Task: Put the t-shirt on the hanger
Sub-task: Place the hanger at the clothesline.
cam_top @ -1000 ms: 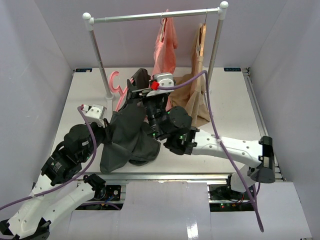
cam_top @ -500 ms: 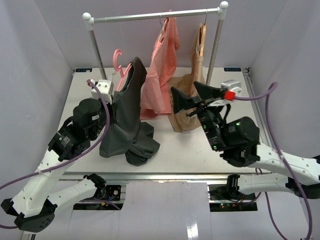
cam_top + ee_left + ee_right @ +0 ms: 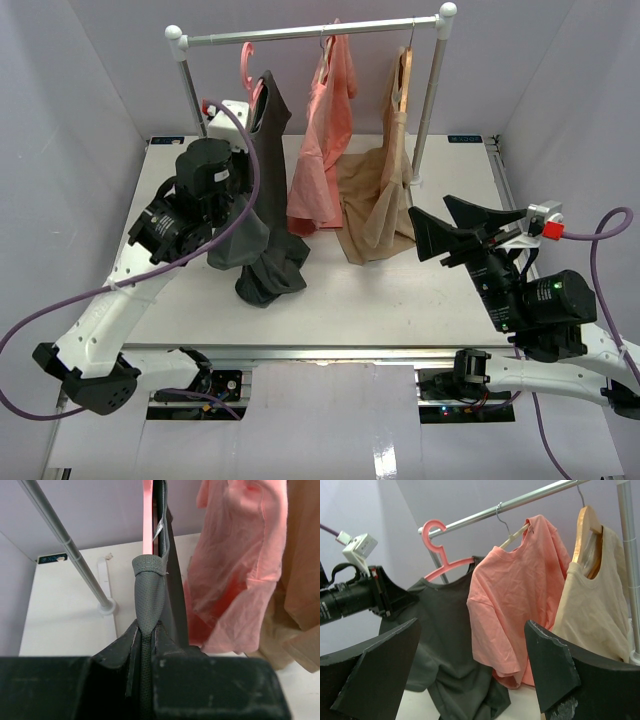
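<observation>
The dark grey t-shirt hangs on the pink hanger, its lower part bunched on the table. My left gripper is shut on the shirt's shoulder over the hanger arm and holds it up by the rail. In the left wrist view the grey fabric is pinched between the jaws, with the pink hanger above. The hook is at rail height; I cannot tell if it rests on the rail. My right gripper is open and empty at the right, facing the t-shirt.
The rack's rail stands on two posts at the back. A salmon-pink garment and a tan garment on a wooden hanger hang right of the t-shirt. The white table ends at a metal front edge.
</observation>
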`<state>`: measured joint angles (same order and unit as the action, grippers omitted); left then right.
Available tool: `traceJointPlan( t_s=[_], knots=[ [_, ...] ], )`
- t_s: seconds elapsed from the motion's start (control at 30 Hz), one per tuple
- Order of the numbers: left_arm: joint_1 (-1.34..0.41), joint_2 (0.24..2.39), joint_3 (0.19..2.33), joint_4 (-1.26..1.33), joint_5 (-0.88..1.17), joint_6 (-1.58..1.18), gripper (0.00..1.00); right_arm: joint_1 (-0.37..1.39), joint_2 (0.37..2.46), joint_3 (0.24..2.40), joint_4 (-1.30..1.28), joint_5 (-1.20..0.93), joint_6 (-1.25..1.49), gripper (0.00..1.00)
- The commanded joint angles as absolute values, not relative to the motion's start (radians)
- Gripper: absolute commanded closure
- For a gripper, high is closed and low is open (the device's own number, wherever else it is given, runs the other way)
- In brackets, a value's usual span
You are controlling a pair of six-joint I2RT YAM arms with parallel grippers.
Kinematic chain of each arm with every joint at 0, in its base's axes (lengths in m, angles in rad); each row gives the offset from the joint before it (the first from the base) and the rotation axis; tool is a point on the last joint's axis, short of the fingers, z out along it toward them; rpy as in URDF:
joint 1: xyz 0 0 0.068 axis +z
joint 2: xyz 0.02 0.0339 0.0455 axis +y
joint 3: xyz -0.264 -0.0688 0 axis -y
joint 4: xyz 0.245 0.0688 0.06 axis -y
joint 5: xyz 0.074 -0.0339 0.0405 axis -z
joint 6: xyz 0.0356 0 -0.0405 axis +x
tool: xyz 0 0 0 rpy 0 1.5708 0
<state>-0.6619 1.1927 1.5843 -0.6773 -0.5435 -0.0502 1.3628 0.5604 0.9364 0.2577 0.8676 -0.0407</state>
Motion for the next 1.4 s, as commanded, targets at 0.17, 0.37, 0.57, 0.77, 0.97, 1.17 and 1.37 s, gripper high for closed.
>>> traceJointPlan(
  t_s=[0.17,0.37,0.57,0.77,0.97,1.17,1.37],
  knots=[
    [-0.620,1.272,1.716,-0.537,-0.584,0.052,1.00,1.367,0.573,0.934,0.218,0.857,-0.008,0.10],
    [-0.566,1.297,1.700,-0.471,-0.517,0.050,1.00,1.367,0.538,0.912,0.231,0.858,-0.008,0.10],
    [-0.483,1.344,1.715,-0.396,-0.423,0.071,1.00,1.367,0.522,0.893,0.255,0.867,-0.011,0.10],
    [-0.464,1.383,1.709,-0.379,-0.359,0.047,1.00,1.368,0.512,0.886,0.254,0.870,-0.011,0.10],
    [-0.443,1.375,1.609,-0.330,-0.325,0.031,1.00,1.367,0.503,0.882,0.252,0.868,-0.011,0.10],
    [-0.422,1.345,1.573,-0.353,-0.342,0.012,0.91,1.367,0.504,0.876,0.251,0.869,-0.008,0.10],
    [-0.414,1.290,1.541,-0.375,-0.319,0.015,0.43,1.367,0.517,0.882,0.249,0.884,-0.011,0.10]
  ],
)
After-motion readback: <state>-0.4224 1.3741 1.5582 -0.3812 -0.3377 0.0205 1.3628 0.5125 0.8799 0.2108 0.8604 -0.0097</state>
